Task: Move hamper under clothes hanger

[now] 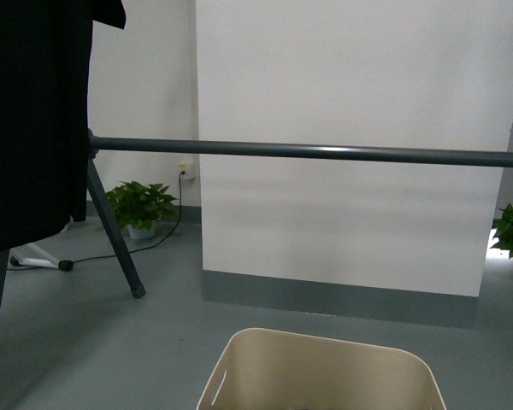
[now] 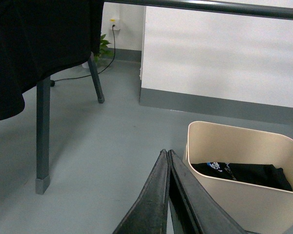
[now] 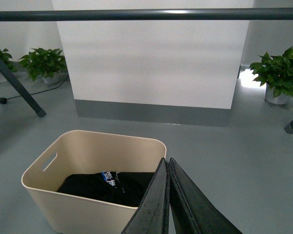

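Left gripper (image 2: pixel 167 155) pressed together, empty | right gripper (image 3: pixel 166 162) pressed together, empty | beige hamper (image 1: pixel 239 359) bottom centre, front view, holding dark clothing (image 3: pixel 95 185) | clothes hanger (image 1: pixel 325 152) bar crossing mid-frame beyond | black garment (image 1: pixel 30 111) upper left

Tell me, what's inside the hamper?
A black garment with a small blue-and-white print lies in the bottom of the hamper. Anything under the cloth is covered, and the right hand hides one corner.
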